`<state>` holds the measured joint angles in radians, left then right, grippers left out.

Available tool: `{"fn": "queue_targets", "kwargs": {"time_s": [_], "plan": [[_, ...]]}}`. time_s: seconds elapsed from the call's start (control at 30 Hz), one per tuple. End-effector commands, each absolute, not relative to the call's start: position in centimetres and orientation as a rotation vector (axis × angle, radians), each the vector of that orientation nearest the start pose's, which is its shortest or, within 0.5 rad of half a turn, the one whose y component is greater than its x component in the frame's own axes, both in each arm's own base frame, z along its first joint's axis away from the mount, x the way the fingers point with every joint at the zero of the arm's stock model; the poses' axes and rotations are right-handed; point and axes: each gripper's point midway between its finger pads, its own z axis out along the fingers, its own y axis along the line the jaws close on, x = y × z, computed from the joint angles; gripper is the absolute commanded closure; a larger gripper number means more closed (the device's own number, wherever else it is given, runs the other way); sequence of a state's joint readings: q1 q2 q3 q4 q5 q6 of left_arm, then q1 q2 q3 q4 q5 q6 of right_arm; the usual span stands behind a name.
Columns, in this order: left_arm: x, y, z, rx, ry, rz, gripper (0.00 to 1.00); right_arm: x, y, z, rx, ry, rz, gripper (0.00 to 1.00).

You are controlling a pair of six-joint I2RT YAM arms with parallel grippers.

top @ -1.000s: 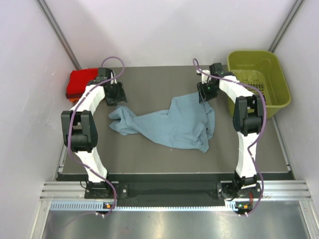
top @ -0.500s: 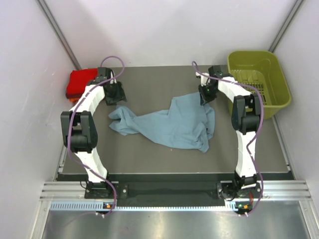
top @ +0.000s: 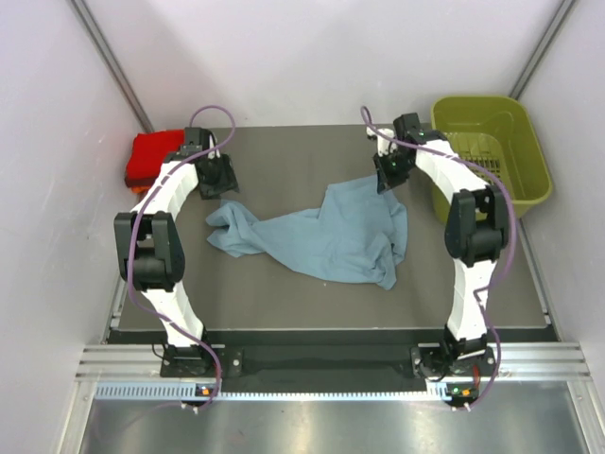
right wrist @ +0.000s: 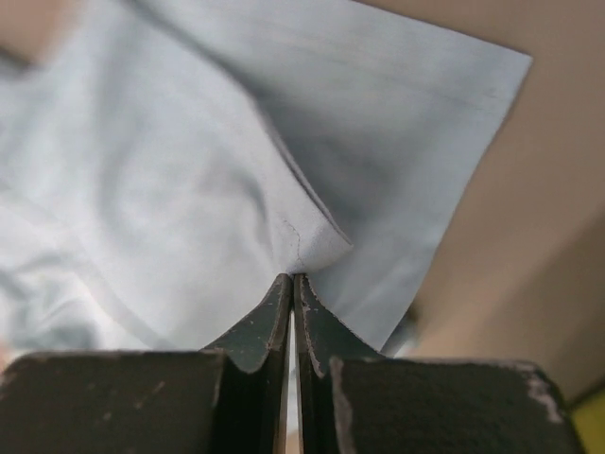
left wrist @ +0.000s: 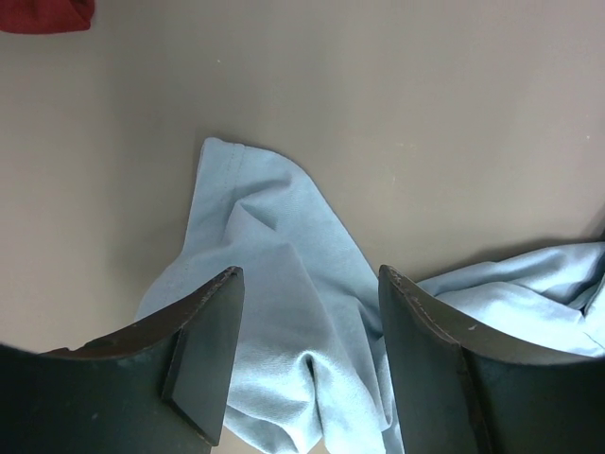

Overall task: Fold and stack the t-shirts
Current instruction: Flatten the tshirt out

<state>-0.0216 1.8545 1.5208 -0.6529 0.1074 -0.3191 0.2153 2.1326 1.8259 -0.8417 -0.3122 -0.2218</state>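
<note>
Partly done: red t-shirts (top: 149, 156) sit folded at the far-left corner of the tabletop (top: 284, 298), the grey-blue t-shirt (top: 331, 236) lies crumpled, right jaws pinching it, left jaws apart.

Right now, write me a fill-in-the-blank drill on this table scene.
The right gripper is ___ on a fold of the soft grey-blue cloth t-shirt.
The left gripper hangs ___ over that t-shirt.
The folded bright red cloth t-shirt lies at the table's far ___ corner.
The olive-green plastic basket stands at the far ___ corner.
Missing: shut; open; left; right
</note>
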Motion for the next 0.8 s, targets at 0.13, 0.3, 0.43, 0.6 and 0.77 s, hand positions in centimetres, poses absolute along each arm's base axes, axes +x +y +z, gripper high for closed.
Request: {"fn": "queue_targets", "kwargs": {"time_s": [0.13, 0.3, 0.43, 0.6, 0.77], "plan": [[46.6, -4.6, 13.9, -0.341, 2.469, -0.313, 0.37, 33.1, 20.9, 17.1, -0.890, 2.517, 0.767, 1.00], [47.0, -4.6, 14.0, -0.345, 2.473, -0.315, 0.37, 22.5, 23.5, 17.0, -1.088, 2.545, 0.930, 1.00], [47.0, -4.4, 13.7, -0.346, 2.486, -0.303, 0.37, 20.0, 22.6, 17.0, -1.075, 2.577, 0.934, 1.00], [47.2, -4.5, 13.3, -0.353, 2.493, -0.312, 0.37, 21.3, 22.1, 17.3, -1.113, 2.522, 0.910, 0.67], [47.1, -4.6, 13.5, -0.351, 2.486, -0.322, 0.37, 30.3, 21.8, 18.9, -0.912, 2.448, 0.790, 0.47]]}}
